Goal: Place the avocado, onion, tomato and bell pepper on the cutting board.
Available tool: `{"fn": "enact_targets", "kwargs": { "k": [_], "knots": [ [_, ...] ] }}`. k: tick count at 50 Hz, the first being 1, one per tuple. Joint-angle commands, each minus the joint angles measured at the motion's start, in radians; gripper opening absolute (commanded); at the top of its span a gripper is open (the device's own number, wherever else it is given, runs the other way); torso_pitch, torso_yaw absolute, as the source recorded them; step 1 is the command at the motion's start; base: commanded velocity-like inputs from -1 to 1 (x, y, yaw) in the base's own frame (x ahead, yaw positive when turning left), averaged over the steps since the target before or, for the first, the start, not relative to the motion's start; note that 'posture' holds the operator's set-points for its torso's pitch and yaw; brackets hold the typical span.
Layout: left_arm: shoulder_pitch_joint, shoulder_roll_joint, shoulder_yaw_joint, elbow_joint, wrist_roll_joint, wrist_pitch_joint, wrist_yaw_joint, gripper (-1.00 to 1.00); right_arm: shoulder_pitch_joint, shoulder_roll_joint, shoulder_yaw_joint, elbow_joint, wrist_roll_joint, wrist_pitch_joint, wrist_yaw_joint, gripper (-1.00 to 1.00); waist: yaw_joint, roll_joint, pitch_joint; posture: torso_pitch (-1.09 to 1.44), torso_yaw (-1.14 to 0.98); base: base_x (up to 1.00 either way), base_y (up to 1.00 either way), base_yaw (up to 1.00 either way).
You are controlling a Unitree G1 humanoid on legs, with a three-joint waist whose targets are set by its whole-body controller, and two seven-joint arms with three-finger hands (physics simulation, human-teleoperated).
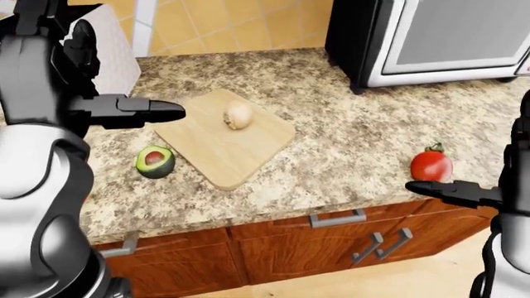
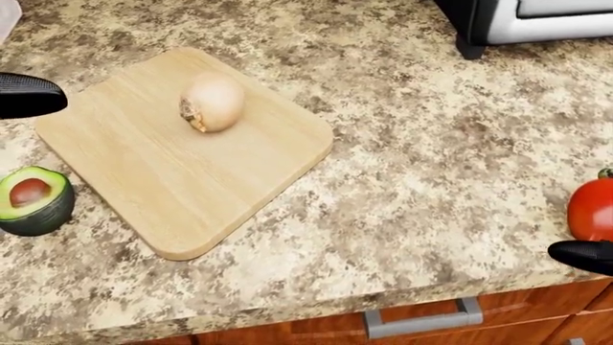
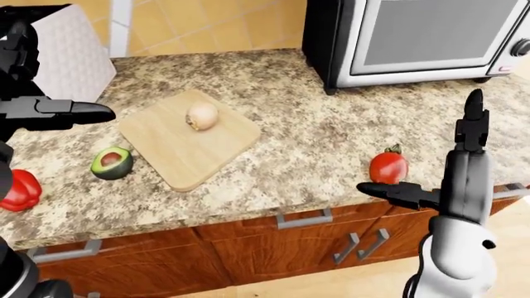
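**Right hand open beside tomato; three items off the board**

The right hand (image 3: pixel 464 155) was open and empty, one finger pointing up and another reaching out level toward the right-eye view's left. Its lower fingertip stood just below the tomato (image 3: pixel 388 166) in that view, near it but apart. The tomato sat close to the counter (image 3: pixel 315 130) edge, the nearest task item to this hand. Judged round, smooth and soft-skinned, it would likely slip or roll under a one-sided push and bruise under hard pressure; a hold across its widest part, fingers on opposite sides and clear of the stem, appeared soundest.

Farther from this hand, toward the view's left, the cutting board (image 3: pixel 186 143) lay flat with the onion (image 3: pixel 202 115) already on it, well apart from the tomato. The onion looked firm, with a dry skin, and liable to roll.

Beyond the board, the halved avocado (image 3: pixel 111 162) rested on the counter just beside the board's edge, cut face and pit up. Its rind would take a grip better than the soft flesh. The red bell pepper (image 3: pixel 17 189) lay farthest off, at the view's left edge, judged light and hollow.

The left hand (image 1: pixel 124 112) hovered empty above the counter, fingers extended, near the board's far corner.

No brand, label or legible writing was found on the microwave (image 3: pixel 414 37) or elsewhere.
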Motion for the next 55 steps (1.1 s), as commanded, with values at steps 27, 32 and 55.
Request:
{"fn": "enact_targets", "kwargs": {
  "k": [27, 32, 55],
  "knots": [
    [-0.012, 0.028, 0.025, -0.011, -0.016, -0.041, 0.01, 1.0, -0.006, 0.002, 0.033, 0.054, 0.009, -0.068, -0.058, 1.0, -0.001, 0.001, -0.022, 0.0, 0.0, 0.0, 0.0, 0.0],
    [-0.002, 0.023, 0.026, -0.009, -0.014, -0.051, 0.011, 1.0, 0.013, 0.016, 0.041, 0.06, 0.006, -0.082, -0.062, 0.93, -0.001, 0.002, -0.021, 0.0, 0.0, 0.0, 0.0, 0.0],
    [0.008, 0.025, 0.026, -0.014, -0.014, -0.052, 0.008, 1.0, 0.033, 0.027, 0.037, 0.064, 0.005, -0.093, -0.048, 0.21, -0.001, 0.002, -0.019, 0.0, 0.0, 0.0, 0.0, 0.0]
  ]
}}
